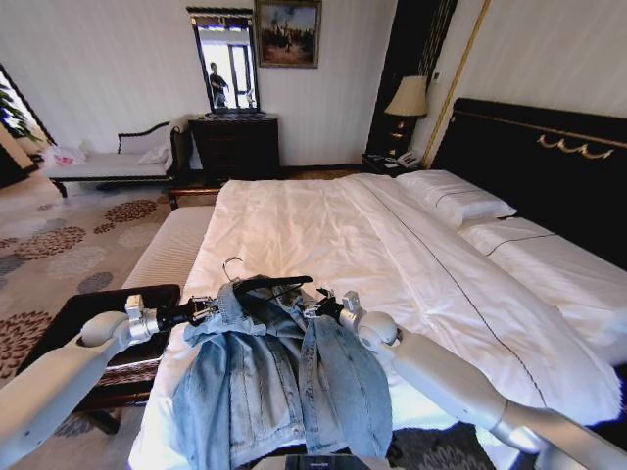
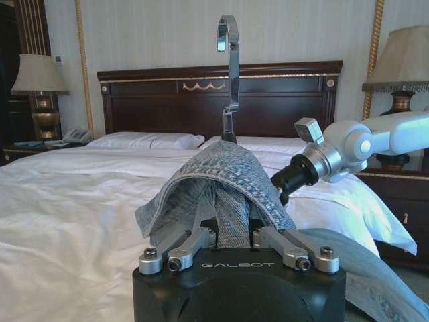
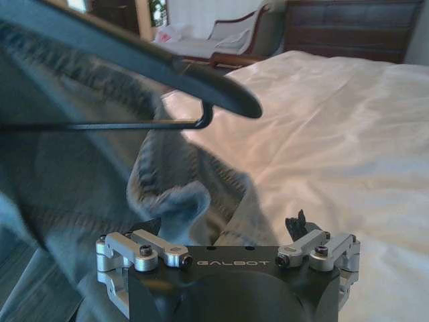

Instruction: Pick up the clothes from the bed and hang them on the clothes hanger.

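The clothes (image 1: pixel 279 377), a light-blue denim jacket, hang over the side of the bed (image 1: pixel 323 220), draped on the black clothes hanger (image 1: pixel 272 284) with its silver hook (image 1: pixel 231 265) up. My left gripper (image 1: pixel 208 309) is shut on one jacket shoulder; in the left wrist view the denim (image 2: pixel 224 174) folds over the hanger end between the fingers, with the hook (image 2: pixel 230 60) above. At the other shoulder my right gripper (image 1: pixel 321 305) stands open, its fingers (image 3: pixel 146 228) apart beside a denim fold (image 3: pixel 177 204) under the hanger's end (image 3: pixel 228 97).
A dark low table (image 1: pixel 83 313) stands left of the bed's foot, with a beige bench (image 1: pixel 171 250) along the bed's foot. Behind are a chaise (image 1: pixel 108 166), a dresser with a mirror (image 1: pixel 235 145), a lamp (image 1: pixel 408 98) and the black headboard (image 1: pixel 549 162).
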`<state>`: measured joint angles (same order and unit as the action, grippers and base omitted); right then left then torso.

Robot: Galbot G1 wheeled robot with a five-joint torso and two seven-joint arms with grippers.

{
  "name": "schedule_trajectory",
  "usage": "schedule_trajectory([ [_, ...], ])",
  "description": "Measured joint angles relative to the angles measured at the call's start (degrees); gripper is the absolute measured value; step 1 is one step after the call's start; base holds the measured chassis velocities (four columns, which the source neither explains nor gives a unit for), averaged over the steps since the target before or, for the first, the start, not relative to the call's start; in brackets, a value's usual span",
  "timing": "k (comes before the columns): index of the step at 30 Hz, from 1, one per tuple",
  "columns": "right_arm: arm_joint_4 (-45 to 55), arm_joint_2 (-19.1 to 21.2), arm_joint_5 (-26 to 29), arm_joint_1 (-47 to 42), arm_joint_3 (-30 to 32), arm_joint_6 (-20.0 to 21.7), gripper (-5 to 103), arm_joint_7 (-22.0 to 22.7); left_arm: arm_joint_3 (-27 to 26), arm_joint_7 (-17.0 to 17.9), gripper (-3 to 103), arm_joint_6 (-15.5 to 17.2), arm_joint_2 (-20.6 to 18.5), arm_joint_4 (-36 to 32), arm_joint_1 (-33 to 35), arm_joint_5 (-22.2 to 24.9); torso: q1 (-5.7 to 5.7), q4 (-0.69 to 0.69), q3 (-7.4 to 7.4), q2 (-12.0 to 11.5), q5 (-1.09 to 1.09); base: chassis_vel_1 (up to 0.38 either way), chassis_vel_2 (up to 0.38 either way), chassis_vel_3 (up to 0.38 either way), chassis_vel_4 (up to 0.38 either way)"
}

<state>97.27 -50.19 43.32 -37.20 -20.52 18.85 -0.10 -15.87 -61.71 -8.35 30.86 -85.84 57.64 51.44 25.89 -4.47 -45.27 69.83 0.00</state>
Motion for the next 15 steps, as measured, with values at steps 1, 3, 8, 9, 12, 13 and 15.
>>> schedule_trajectory([
  [1,0.4,0.5,-0.4,0.0,-0.4,0.2,100,-1.4,-0.3,-0.2,18,0.0,-0.3,0.0,0.2,0.0,0.0,0.0,0.0,0.0,0.0,0.0,0.0,0.0,0.0],
  [3,0.6,0.6,-0.6,0.0,-0.4,0.2,100,-1.9,-0.4,-0.3,18,0.0,-0.3,0.0,0.3,0.0,0.0,0.0,0.0,0.0,0.0,0.0,0.0,0.0,0.0],
  [8,0.5,0.3,-3.2,0.7,-1.9,-0.8,100,-4.3,-0.9,-0.6,18,0.0,-0.5,-0.2,1.1,0.1,0.0,-0.01,0.0,0.0,-0.01,0.0,0.0,0.0,0.0],
  [9,-0.9,-0.5,-4.1,1.0,-2.2,-1.3,100,-4.0,-1.0,-0.6,18,0.0,-0.5,-0.4,1.2,0.1,0.0,0.01,0.0,0.0,0.0,0.0,0.0,0.0,0.0],
  [12,-3.0,-1.7,-5.1,1.3,-2.3,-1.8,100,-3.9,-1.0,-0.7,18,0.0,-0.4,-0.5,1.2,0.1,0.0,0.02,0.0,0.0,0.0,0.0,0.0,0.0,0.0],
  [13,-4.9,-2.7,-5.1,1.5,-2.0,-2.2,100,-4.0,-1.0,-0.7,18,0.1,-0.3,-0.6,1.2,0.1,0.0,0.02,0.0,0.0,-0.01,0.0,0.0,0.0,0.0],
  [15,-6.0,-3.2,-4.7,1.8,-2.1,-2.3,100,-4.5,-0.9,-0.7,18,0.1,-0.4,-0.8,1.2,0.1,0.0,0.0,0.0,0.0,0.0,0.0,0.0,0.0,0.0],
])
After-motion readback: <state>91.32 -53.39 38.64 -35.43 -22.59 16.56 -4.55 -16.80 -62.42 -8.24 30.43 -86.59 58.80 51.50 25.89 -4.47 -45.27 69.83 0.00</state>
